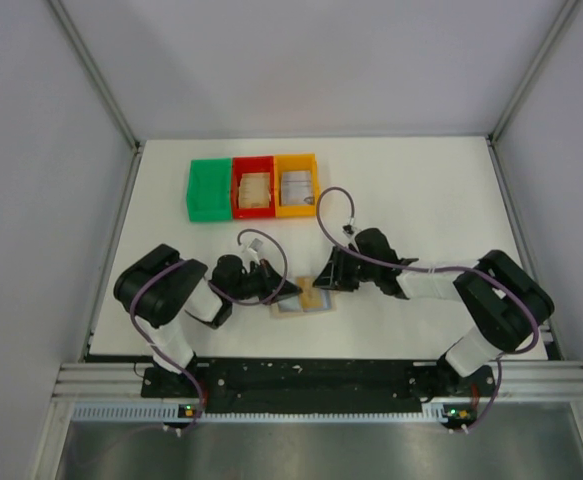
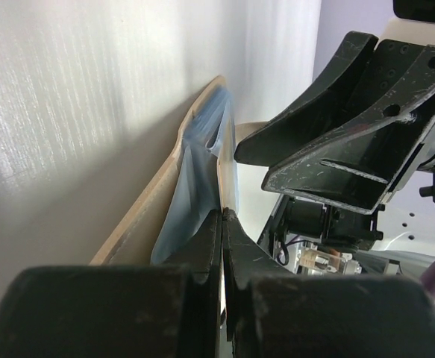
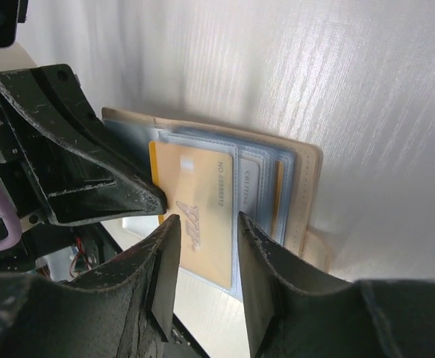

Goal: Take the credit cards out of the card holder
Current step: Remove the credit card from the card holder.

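At the lower middle of the top view, between the two arms, the card holder (image 1: 306,303) lay open on the table (image 1: 421,190). We saw the left gripper (image 2: 221,216) pressed together at the middle of the holder, seemingly to steady it. The right gripper (image 3: 206,227), the nearer to the pockets, hung with its jaws part spread, one finger on either side of a yellow card (image 3: 195,186) at the centre of the right wrist view. We could not tell whether the fingers touched it. The card's long axis ran up the frame, straight ahead of the fingers. We judged that any pull must go across that axis, toward the side of the frame. Other cards (image 1: 254,190) sat in the red bin (image 1: 252,163) and the orange bin (image 1: 296,159).
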{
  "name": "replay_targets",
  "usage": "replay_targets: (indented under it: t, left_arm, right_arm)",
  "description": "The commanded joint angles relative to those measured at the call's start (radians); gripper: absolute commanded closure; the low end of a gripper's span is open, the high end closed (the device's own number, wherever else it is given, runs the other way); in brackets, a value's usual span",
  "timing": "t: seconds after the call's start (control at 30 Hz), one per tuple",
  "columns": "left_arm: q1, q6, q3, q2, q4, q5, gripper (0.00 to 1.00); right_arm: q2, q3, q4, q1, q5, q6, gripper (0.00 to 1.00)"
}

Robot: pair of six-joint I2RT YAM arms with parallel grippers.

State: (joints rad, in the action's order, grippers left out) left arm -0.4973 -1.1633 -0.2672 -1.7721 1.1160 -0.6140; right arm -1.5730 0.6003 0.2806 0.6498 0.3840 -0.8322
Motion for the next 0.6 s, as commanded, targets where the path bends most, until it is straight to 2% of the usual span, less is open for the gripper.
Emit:
replay_targets:
  t: [0.0, 0.4, 0.57]
  left_arm:
    - [0.006, -0.03, 0.016, -0.01, 0.163, -0.033, 1.0]
    - [0.009, -0.085, 0.04, -0.055, 0.318, -0.036, 1.0]
    - [0.008, -0.091, 0.043, -0.055, 0.338, -0.036, 1.0]
  right_arm:
    - [0.011, -0.016, 0.017, -0.01, 0.006, 0.01, 0.64]
    - [-0.042, -0.033, 0.118, -0.019, 0.118, -0.01, 0.64]
    - [-0.061, -0.04, 0.18, -0.019, 0.162, -0.028, 0.81]
